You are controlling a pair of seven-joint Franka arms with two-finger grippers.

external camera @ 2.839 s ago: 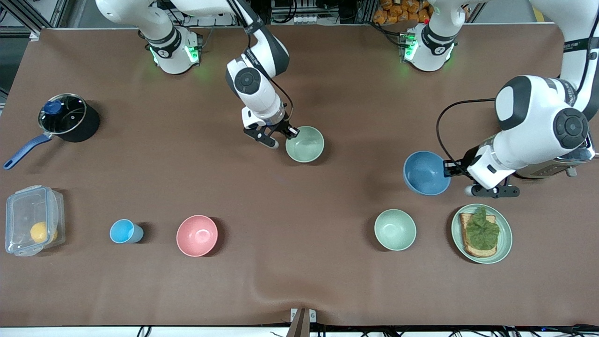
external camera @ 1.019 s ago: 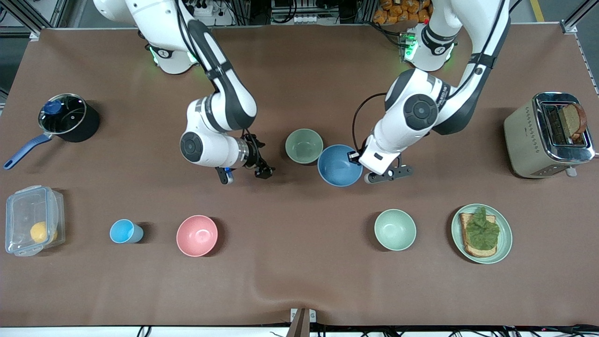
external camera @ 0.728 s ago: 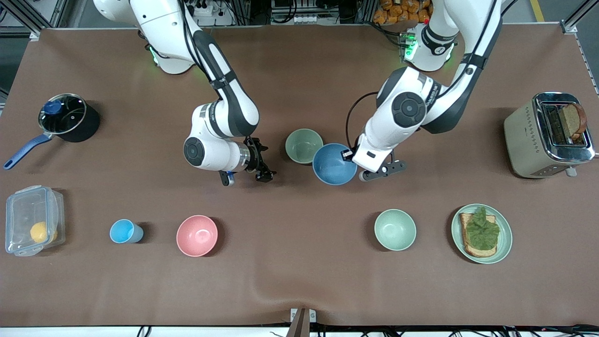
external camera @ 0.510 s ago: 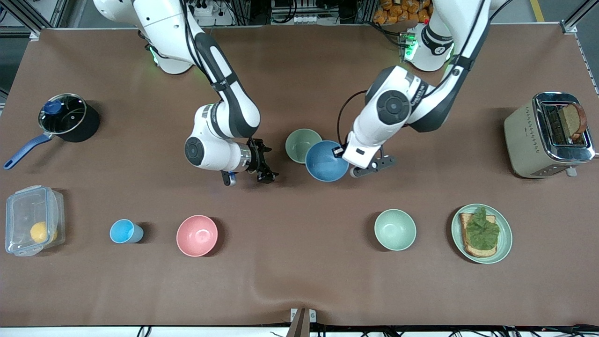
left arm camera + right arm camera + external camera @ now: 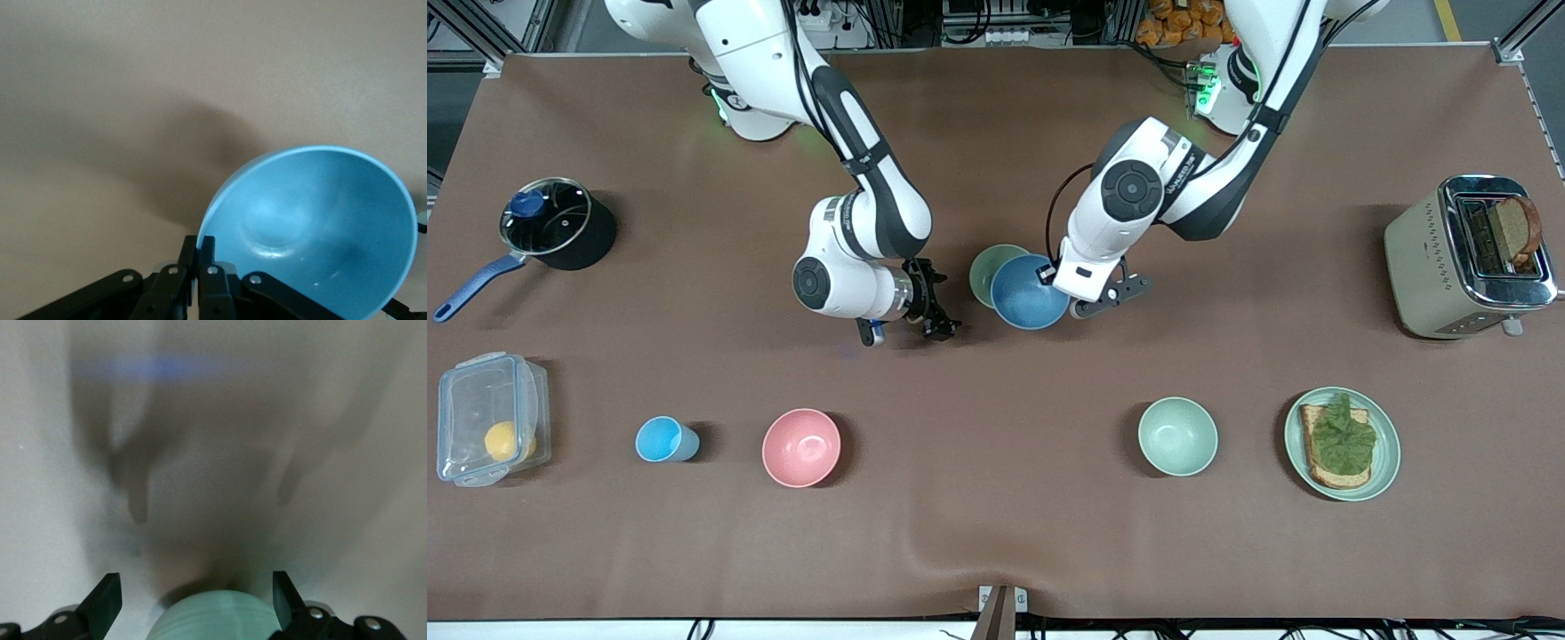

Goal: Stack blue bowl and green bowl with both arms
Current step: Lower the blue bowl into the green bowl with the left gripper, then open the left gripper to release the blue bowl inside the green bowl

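the left gripper (image 5: 1056, 277) carries the blue bowl (image 5: 1030, 293) partly over the green bowl (image 5: 987, 269), nothing between them. the right gripper (image 5: 932, 313), jaws wide and empty, hangs beside the green bowl over bare table (image 5: 996, 160), crowding that side. the second green bowl (image 5: 1177, 436) and pink bowl (image 5: 801, 447) sit well apart.

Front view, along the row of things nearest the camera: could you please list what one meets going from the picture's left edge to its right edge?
Clear lidded container with a yellow fruit inside → light-blue cup → pink bowl → mint-green bowl → green plate with toast.
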